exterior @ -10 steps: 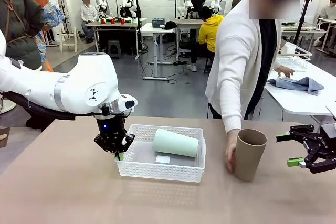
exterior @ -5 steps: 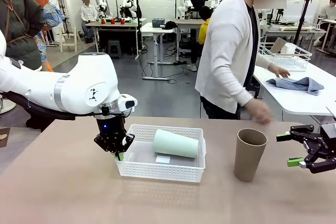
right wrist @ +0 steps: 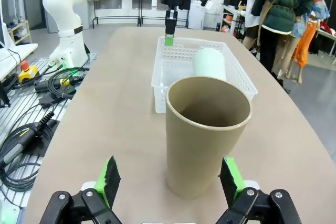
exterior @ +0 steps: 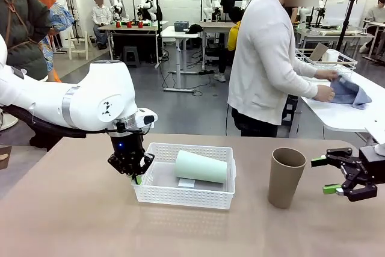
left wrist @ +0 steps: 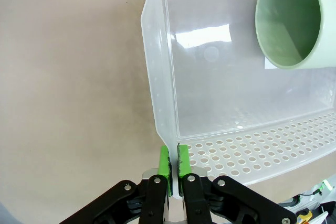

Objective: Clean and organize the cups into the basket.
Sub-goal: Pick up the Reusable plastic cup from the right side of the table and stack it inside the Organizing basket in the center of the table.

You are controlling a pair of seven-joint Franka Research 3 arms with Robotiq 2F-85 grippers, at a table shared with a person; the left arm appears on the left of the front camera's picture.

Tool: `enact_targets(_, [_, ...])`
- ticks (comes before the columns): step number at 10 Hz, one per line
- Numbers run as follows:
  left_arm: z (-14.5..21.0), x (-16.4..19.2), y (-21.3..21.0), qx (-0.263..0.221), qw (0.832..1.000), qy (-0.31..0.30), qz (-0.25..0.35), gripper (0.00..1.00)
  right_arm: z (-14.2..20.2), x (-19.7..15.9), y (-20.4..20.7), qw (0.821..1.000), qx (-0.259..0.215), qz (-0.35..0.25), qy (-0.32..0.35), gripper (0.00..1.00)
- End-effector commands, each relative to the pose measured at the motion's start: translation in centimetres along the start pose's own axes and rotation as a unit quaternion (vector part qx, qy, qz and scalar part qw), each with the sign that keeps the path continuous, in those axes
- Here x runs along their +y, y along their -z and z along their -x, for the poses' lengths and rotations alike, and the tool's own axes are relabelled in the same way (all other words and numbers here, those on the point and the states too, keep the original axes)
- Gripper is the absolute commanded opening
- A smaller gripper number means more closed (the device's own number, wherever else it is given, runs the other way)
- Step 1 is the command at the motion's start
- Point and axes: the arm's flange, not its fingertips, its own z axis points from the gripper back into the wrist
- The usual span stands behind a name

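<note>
The brown cup [exterior: 286,176] stands upright on the table [exterior: 72,221], mouth up, so its long way runs up and down. The right jaws are near it on its right side, spread wide and facing it, not touching. The right arm is much nearer to it. The left jaws are pinched tight on the left end wall of the basket [exterior: 180,197]. The green cup [exterior: 201,165] lies on its side inside the basket, along its length. I count one brown cup, one green cup and one basket.
</note>
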Motion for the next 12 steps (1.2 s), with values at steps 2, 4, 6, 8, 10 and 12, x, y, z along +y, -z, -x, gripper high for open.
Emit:
enact_targets(2, [0.0, 0.0, 0.1, 0.000, 1.000, 0.003, -0.004, 0.04, 1.6, -2.6, 2.1, 0.999, -0.006, -0.019, 0.039, 1.00])
enact_targets(4, [0.0, 0.0, 0.1, 0.000, 1.000, 0.003, -0.004, 0.04, 2.5, -3.7, 3.0, 0.998, 0.001, -0.023, 0.050, 1.00])
enact_targets(6, [0.0, 0.0, 0.1, 0.000, 1.000, 0.003, -0.004, 0.04, 3.4, -4.8, 3.9, 0.998, 0.002, -0.023, 0.059, 1.00])
enact_targets(8, [0.0, 0.0, 0.1, 0.000, 1.000, 0.003, -0.004, 0.04, 3.8, -5.5, 5.2, 0.998, 0.002, -0.039, 0.057, 1.00])
enact_targets(10, [0.0, 0.0, 0.1, 0.000, 1.000, 0.003, -0.004, 0.04, 3.9, -6.0, 6.9, 0.997, 0.000, -0.057, 0.056, 1.00])
enact_targets(12, [0.0, 0.0, 0.1, 0.000, 1.000, 0.003, -0.004, 0.04, 3.5, -6.4, 8.4, 0.996, 0.001, -0.072, 0.049, 1.00])
